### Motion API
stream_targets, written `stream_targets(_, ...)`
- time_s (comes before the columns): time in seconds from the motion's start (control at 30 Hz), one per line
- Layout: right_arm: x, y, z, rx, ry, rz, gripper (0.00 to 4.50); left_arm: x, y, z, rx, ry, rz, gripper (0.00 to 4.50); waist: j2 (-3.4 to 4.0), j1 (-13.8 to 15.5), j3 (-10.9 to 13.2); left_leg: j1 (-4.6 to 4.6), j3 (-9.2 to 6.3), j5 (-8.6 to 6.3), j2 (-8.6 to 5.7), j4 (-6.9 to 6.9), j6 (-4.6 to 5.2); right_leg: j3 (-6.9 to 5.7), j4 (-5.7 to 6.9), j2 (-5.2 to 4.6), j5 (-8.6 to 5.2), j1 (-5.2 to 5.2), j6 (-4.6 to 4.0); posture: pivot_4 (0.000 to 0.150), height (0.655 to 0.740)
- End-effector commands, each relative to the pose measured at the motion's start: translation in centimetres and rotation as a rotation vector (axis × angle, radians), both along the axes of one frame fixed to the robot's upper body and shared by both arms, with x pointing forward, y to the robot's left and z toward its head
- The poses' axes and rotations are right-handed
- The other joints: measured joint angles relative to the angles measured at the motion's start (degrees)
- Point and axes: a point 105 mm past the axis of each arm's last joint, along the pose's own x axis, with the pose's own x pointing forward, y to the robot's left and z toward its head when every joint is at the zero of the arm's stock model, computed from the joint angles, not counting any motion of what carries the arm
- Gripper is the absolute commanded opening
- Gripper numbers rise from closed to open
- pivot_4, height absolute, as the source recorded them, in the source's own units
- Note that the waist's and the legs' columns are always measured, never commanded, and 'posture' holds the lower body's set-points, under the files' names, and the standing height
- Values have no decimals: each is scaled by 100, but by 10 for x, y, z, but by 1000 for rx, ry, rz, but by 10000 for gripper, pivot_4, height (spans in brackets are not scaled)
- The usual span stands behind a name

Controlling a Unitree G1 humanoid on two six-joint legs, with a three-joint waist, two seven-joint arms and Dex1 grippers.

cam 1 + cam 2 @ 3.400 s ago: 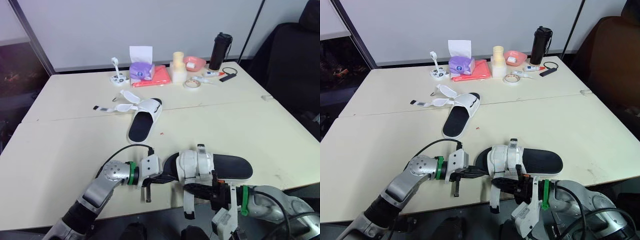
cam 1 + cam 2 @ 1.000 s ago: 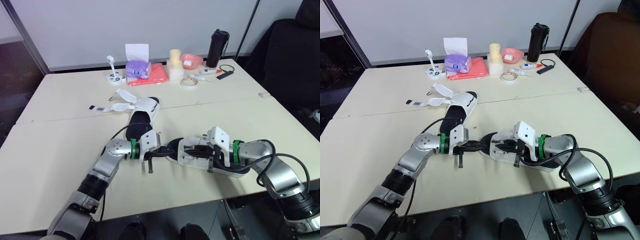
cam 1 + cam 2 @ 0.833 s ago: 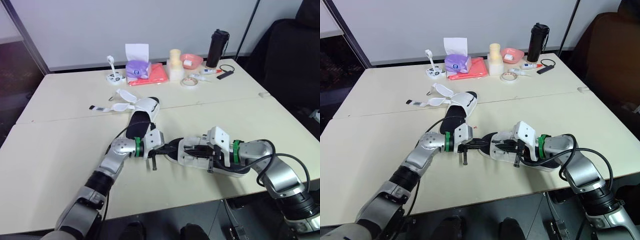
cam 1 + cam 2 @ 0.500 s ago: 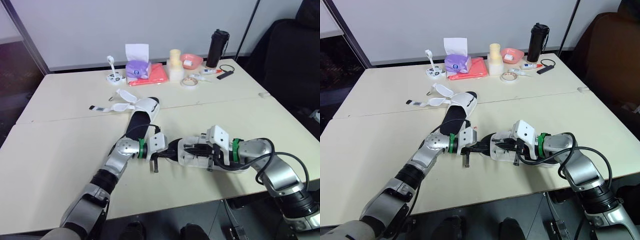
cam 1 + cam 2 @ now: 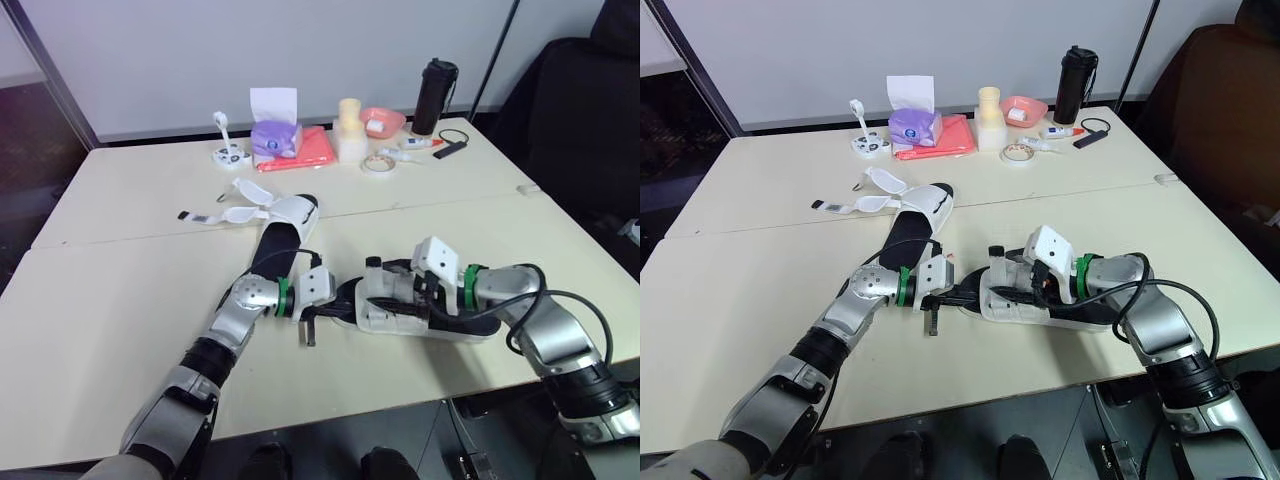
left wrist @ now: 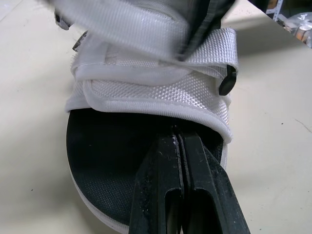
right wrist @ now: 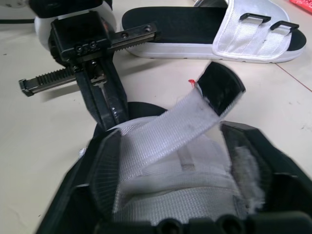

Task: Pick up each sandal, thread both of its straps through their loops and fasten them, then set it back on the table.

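The near sandal (image 5: 455, 322), black sole with white straps, lies on the table (image 5: 120, 330) near its front edge. My left gripper (image 5: 335, 308) is shut, its fingertips (image 6: 176, 139) resting on the black insole at the toe. My right gripper (image 7: 180, 165) is open, one finger (image 7: 105, 165) on each side of the white straps. A loose strap with a black end tab (image 7: 219, 85) stands up free between them. The second sandal (image 5: 283, 225) lies farther back, its straps (image 5: 225, 212) spread open to the left.
At the back of the table stand a purple tissue box (image 5: 277, 138), a red cloth (image 5: 312, 152), a pale cylinder (image 5: 350, 130), a pink bowl (image 5: 384, 121), a tape roll (image 5: 378, 165) and a black bottle (image 5: 437, 95). A dark chair (image 5: 590, 130) is at the right.
My right gripper has opened and let go of the strap, whose black-tipped end now stands up. The left gripper moved in toward the toe, then stayed shut there.
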Motion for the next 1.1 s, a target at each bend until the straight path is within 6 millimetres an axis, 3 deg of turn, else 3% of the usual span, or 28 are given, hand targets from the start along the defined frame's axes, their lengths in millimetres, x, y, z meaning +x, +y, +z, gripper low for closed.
stream_targets(0.03,8,2,6,2,-48,-19,34598,-7,1,-15,55,32,-26,0,0,-3,0,0,0,0,0,1,0,0,1,0,0,0,0,1500,7400)
stream_targets(0.33,42,-8,9,-20,-128,-126,34598,-10,6,-18,57,39,-14,0,1,-31,-1,25,2,0,0,0,0,2,14,0,0,12,-1,1500,7400)
stream_targets(0.83,67,-2,11,-240,-214,-57,34598,-9,9,-17,45,40,14,0,1,-54,-1,55,6,2,0,1,-2,8,45,1,0,23,-2,1500,7400)
stream_targets(1.1,82,-10,39,-220,-237,-105,34598,-9,12,-17,43,45,27,0,1,-41,-1,58,5,5,0,5,-7,11,63,1,-1,18,-2,1500,7400)
